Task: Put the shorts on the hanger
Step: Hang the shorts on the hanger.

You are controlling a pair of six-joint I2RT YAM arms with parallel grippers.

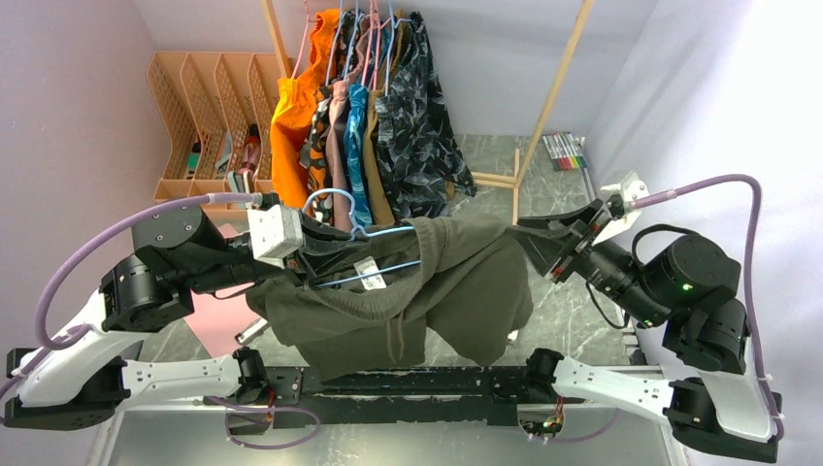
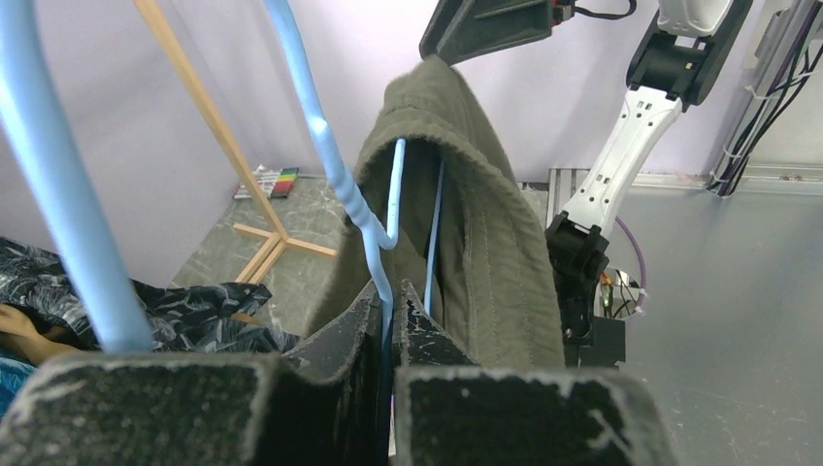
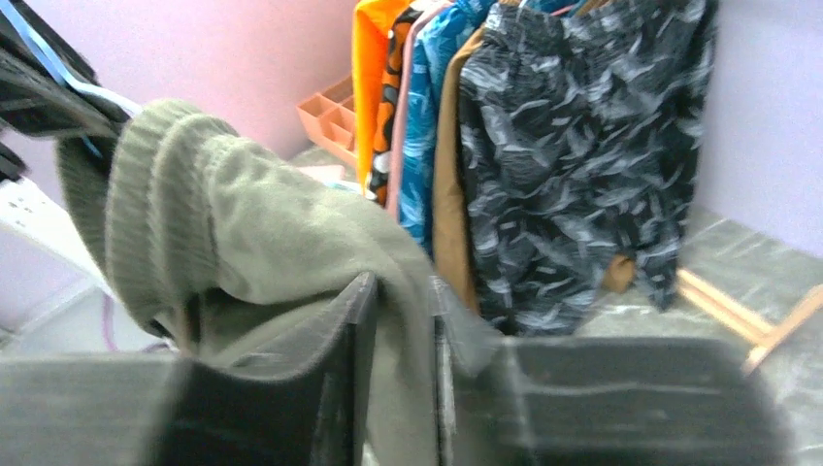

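The olive-green shorts (image 1: 456,282) hang with the light-blue hanger (image 1: 383,233) partly inside their waist, held up in the air between my two arms. My left gripper (image 1: 315,254) is shut on the hanger's wire; in the left wrist view the blue wire (image 2: 335,165) runs down between its fingers (image 2: 388,306), with the hanger's far end inside the shorts' waist beyond. My right gripper (image 1: 543,248) is opening at the shorts' right edge; in the right wrist view the cloth (image 3: 262,243) passes between its fingers (image 3: 398,311). The waistband and drawstring (image 1: 396,335) hang low in front.
A wooden rack at the back holds several garments on pink and blue hangers: orange (image 1: 296,112), patterned ones, and dark camouflage (image 1: 417,126). A tan file organiser (image 1: 209,116) stands back left, markers (image 1: 565,150) back right, pink paper (image 1: 218,320) on the table.
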